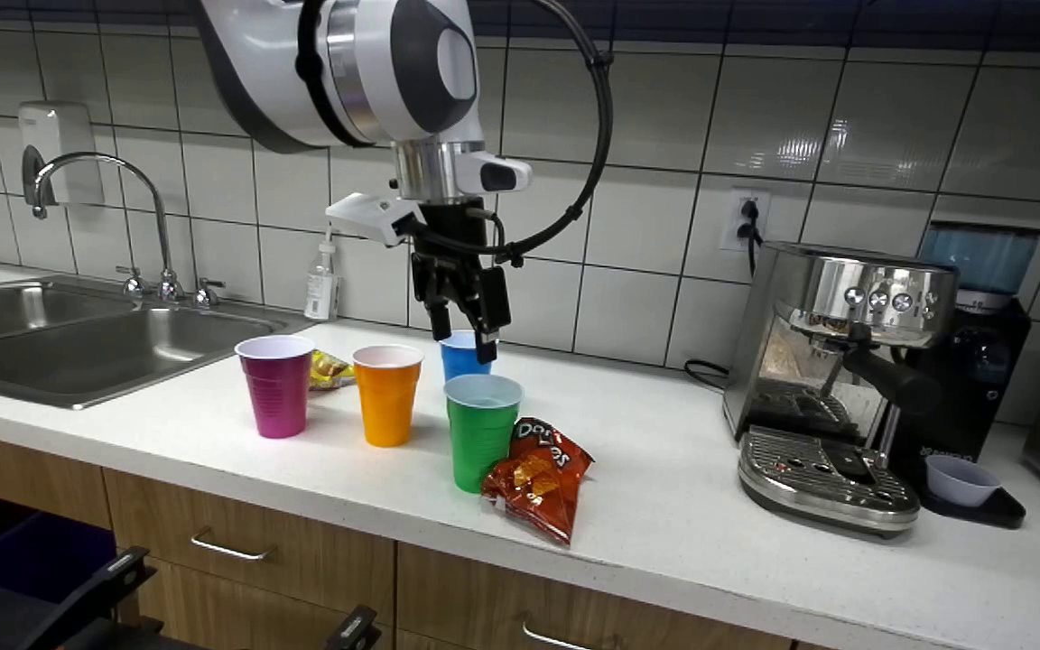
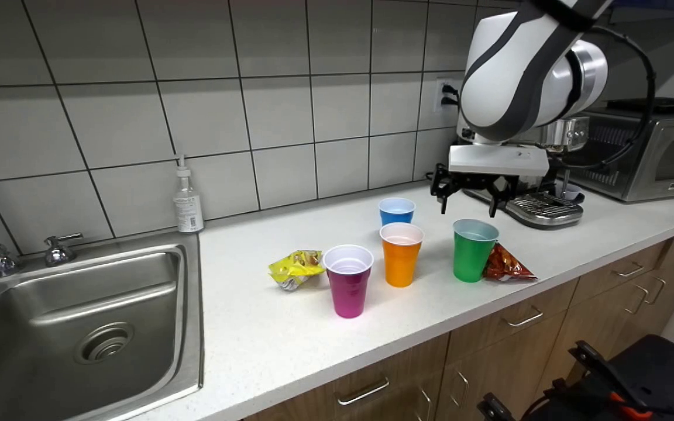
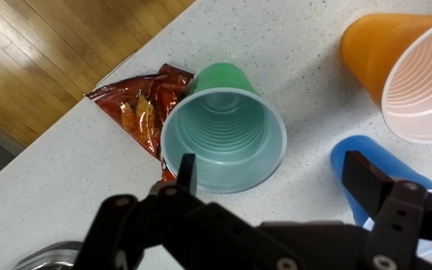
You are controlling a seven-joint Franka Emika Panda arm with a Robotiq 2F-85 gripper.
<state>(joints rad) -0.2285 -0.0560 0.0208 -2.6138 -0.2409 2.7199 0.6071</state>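
Both jaws hung wide apart, empty, above the counter (image 3: pixel 99 168). Near the wrist view's centre stood a green cup (image 3: pixel 223 138), presumably steadied by its flat base, a red bag (image 3: pixel 141 108) seemingly leaning against it. The bag looked crinkled, glossy; the cup ribbed, tapered, like the orange cup (image 3: pixel 411 75) at two o'clock.

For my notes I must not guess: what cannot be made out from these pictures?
Inner bottom of the purple cup: hidden by its wall in both exterior views.
Inside of the blue cup: mostly hidden by the gripper, wrist view.
Orange cup: cut off by the wrist view's right edge.
Print on the pump bottle: too small in both exterior views.
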